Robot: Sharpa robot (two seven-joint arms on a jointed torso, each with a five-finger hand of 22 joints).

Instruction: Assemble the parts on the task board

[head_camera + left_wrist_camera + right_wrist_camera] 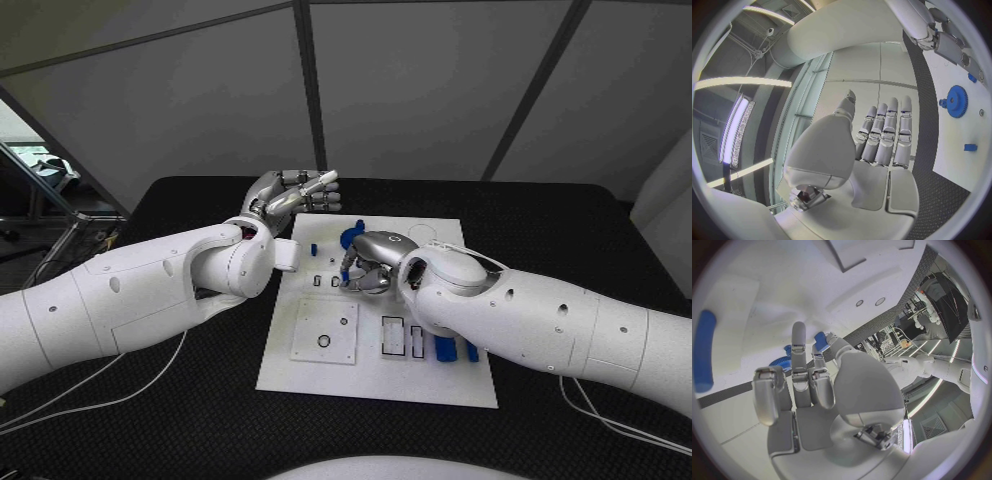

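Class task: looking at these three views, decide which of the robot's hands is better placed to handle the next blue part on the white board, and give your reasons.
Probably the right hand: it hangs over the task board, fingers close beside the blue gear. The left hand is raised off the board's far corner, fingers straight and holding nothing.

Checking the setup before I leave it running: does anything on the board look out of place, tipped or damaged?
Nothing stands out. The white board lies flat on the table, blue parts sit in a tidy row near its front, and a blue gear sits on it. The left hand is raised, holding nothing; the right hand is down over the board.
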